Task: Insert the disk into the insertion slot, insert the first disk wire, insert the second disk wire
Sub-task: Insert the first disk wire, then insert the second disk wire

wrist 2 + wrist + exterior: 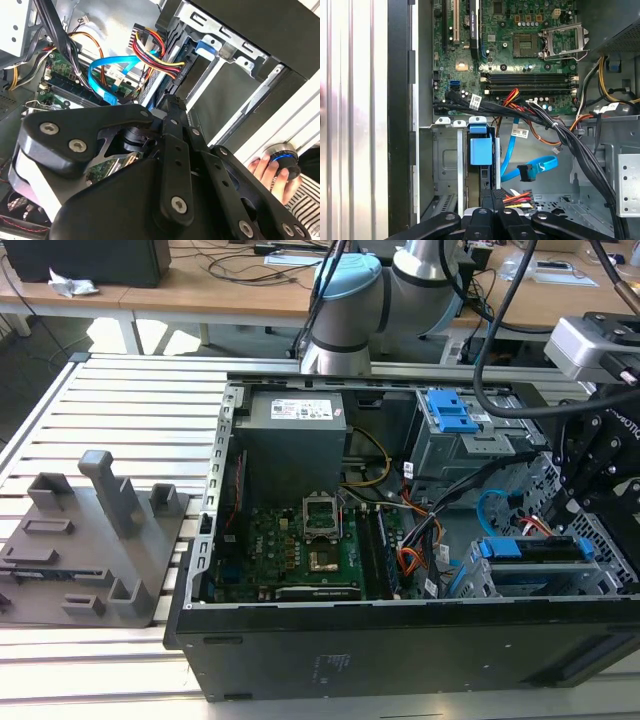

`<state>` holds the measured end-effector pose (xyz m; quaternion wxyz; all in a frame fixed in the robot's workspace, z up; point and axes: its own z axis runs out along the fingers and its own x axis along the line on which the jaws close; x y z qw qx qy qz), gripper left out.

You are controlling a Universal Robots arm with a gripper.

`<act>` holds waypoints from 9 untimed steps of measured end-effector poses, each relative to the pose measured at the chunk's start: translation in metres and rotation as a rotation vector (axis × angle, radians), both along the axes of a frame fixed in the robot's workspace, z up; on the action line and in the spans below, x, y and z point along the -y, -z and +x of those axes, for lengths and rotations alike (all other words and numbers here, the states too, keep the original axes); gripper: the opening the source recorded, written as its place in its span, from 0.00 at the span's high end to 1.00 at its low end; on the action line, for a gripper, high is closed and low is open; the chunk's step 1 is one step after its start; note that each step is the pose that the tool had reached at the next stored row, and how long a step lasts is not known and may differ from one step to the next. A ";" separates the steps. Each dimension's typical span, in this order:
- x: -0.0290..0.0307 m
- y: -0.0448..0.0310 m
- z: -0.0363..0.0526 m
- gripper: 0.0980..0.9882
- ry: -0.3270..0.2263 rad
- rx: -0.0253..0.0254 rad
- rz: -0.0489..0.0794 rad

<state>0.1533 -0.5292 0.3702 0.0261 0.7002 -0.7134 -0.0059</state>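
Observation:
The disk (535,550) lies in its blue carrier (480,149) inside the insertion slot (520,587), a low grey metal bay at the exterior view's right. The first disk wire (155,55), a bunch of red, orange and yellow strands, ends in a dark plug (177,75) against the disk's edge. My gripper (171,102) is shut with its tips on that plug, as the first wrist view also shows for the gripper (493,201). The second disk wire (532,167), a light blue cable, loops loose beside the bay, and its dark plug (526,173) hangs free.
The open case holds a green motherboard (290,550), a grey power supply (295,435) and a taller cage with a blue latch (450,415). Black cable bundles (560,132) cross near the bay. A grey fixture (90,540) stands on the slatted table. A hand (265,167) rests on a blue-ringed knob (282,159).

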 end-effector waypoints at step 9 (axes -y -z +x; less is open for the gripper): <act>0.0000 0.0000 -0.0002 0.99 0.000 0.0000 0.000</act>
